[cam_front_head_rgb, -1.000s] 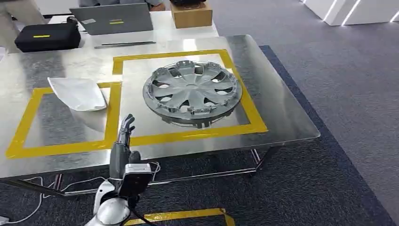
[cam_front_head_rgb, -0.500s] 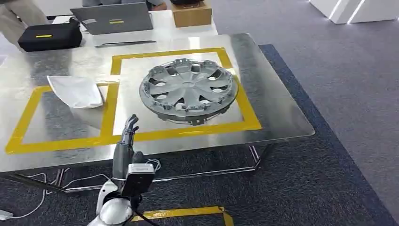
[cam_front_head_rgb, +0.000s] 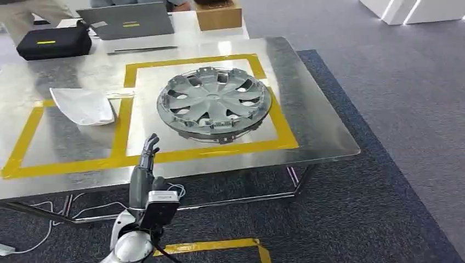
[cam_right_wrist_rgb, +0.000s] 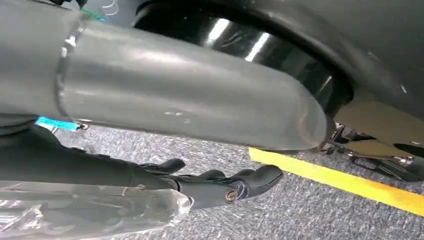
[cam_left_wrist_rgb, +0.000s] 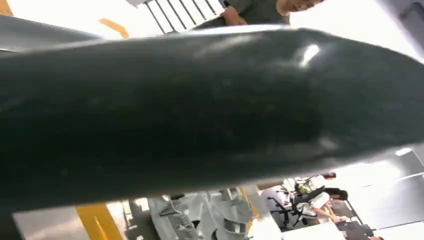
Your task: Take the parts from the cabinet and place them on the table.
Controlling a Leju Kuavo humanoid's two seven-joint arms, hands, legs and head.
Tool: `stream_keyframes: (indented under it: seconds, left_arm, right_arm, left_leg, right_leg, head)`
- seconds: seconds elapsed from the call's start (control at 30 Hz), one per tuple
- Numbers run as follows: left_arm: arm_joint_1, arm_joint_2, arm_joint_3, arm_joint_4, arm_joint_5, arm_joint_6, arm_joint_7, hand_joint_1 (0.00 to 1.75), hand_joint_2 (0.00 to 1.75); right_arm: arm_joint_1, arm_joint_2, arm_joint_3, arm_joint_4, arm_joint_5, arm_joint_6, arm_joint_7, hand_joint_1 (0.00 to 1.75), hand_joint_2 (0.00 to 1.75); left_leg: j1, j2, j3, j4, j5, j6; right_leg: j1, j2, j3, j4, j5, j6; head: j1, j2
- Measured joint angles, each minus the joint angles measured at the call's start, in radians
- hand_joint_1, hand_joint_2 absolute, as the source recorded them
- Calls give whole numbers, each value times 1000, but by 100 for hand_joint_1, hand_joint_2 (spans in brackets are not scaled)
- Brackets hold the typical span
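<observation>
You see the grey wheel cover (cam_front_head_rgb: 214, 103) lying flat on the metal table (cam_front_head_rgb: 323, 131), inside the right yellow taped square (cam_front_head_rgb: 194, 62). It sits a little toward the right side of this square, and its rim reaches the tape there. In the left yellow taped square (cam_front_head_rgb: 24, 143) there is a white part (cam_front_head_rgb: 82, 105), lying near the far side of this square and well apart from the wheel cover.

Your left hand (cam_front_head_rgb: 146, 164) is raised in front of the near edge of the table, with the fingers (cam_front_head_rgb: 149, 145) pointing up and slightly apart. It holds nothing and it touches no part. In the left wrist view a large dark blurred shape covers most of the picture, so the fingers cannot be judged there.

Your right hand (cam_right_wrist_rgb: 220, 182) hangs low above the grey carpet (cam_right_wrist_rgb: 300, 215), near a yellow line on the floor (cam_right_wrist_rgb: 350, 182). Its dark fingers (cam_right_wrist_rgb: 260, 177) are stretched out with nothing between them.

Behind the table you can see a laptop (cam_front_head_rgb: 129, 22), a black case (cam_front_head_rgb: 52, 41) and a cardboard box (cam_front_head_rgb: 218, 15) on another surface.
</observation>
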Motion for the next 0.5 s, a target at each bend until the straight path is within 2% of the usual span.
stream_keyframes:
  seconds: [0.03,0.07,0.1,0.13,0.2,0.23,0.27,0.3,0.37,0.4,0.43,0.5]
  left_arm:
    - [0,-1,0,0,0,0,0,0,0]
    - [0,-3,0,-2,0,0,0,0,0]
    - [-4,-5,-1,-3,0,0,0,0,0]
    - [-6,-6,-1,-2,0,-1,0,0,0]
    - [-3,-5,-2,-2,0,-2,0,0,0]
    - [-2,-5,-2,-2,0,-3,0,0,0]
    - [-2,-5,-2,-2,0,-4,0,0,0]
    - [-2,-5,-2,-2,0,-4,0,0,0]
    - [-2,-5,-2,-2,0,-4,0,0,0]
    - [-2,-5,-2,-2,0,-5,0,0,0]
    - [-2,-5,-3,-2,0,-5,0,0,0]
    - [-1,-6,-7,-2,-1,-11,0,0,0]
  right_arm:
    - [-1,1,0,0,1,-2,2,0,0]
    - [-2,2,0,0,2,-3,2,0,0]
    - [-3,2,0,0,3,-3,2,0,0]
    - [-4,2,0,0,3,-3,3,0,0]
    - [-3,2,0,0,4,-5,3,0,0]
    - [-2,2,0,0,4,-6,3,0,0]
    - [-2,2,0,0,5,-6,3,0,0]
    - [-3,2,0,0,5,-6,3,0,0]
    - [-4,2,0,0,5,-7,4,0,0]
    - [-6,2,0,0,5,-2,4,0,0]
    - [-5,2,0,0,5,7,1,0,0]
    - [-3,-3,-1,0,1,15,-7,0,0]
  left_leg:
    - [-3,0,7,-18,8,5]
    - [10,5,19,-43,22,-3]
    - [8,7,21,-51,24,-2]
    - [8,7,18,-51,26,1]
    - [5,7,12,-49,26,1]
    - [5,7,9,-47,26,1]
    - [5,7,8,-44,26,1]
    - [6,7,7,-41,26,0]
    - [10,5,5,-31,23,-7]
    - [6,4,1,-25,22,-15]
    - [3,3,-4,-15,23,-20]
    - [6,3,-8,-17,33,-32]
  right_leg:
    - [2,0,6,-9,4,6]
    - [-1,-2,-2,-1,-7,5]
    - [3,-4,-13,22,-33,5]
    - [4,-3,-39,81,-71,8]
    - [4,-4,-110,237,-141,17]
    - [4,-4,-128,276,-147,20]
    - [4,-4,-120,263,-129,23]
    - [2,-5,-87,202,-87,25]
    - [-1,-8,7,25,-3,29]
    - [3,-6,25,-13,-25,26]
    - [5,0,22,-14,-10,10]
    - [12,1,17,-1,-6,-2]
  head:
    - [-1,0]
    - [1,0]
    - [1,0]
    - [5,0]
    - [6,0]
    - [7,0]
    - [7,0]
    - [7,0]
    - [8,0]
    - [8,0]
    - [6,0]
    - [5,0]
